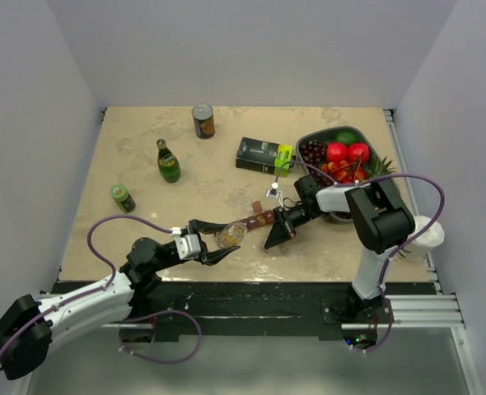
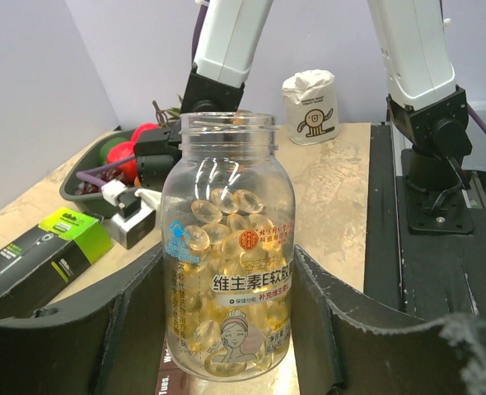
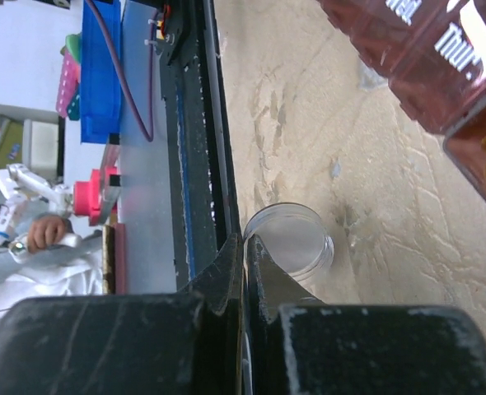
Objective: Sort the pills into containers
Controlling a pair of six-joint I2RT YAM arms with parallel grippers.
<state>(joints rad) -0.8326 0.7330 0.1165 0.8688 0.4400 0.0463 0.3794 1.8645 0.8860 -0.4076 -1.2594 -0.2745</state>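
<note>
Gripped by the left fingers (image 2: 78, 329), part-open around its body, an uncapped pill bottle (image 2: 226, 247) holds many yellow softgels (image 2: 226, 206); right fingers (image 3: 222, 288) are pressed shut on the rim of a clear lid (image 3: 296, 239); the dark red pill strip (image 3: 408, 49), upper right, shows softgels in one compartment; most sorting likely remains.

We see pale lilac-grey walls (image 1: 251, 49) at the top and both sides, enclosing a beige marbled tabletop (image 1: 218, 185) mid-frame. Grey floor (image 1: 268, 370) runs along the bottom, evenly lit.
</note>
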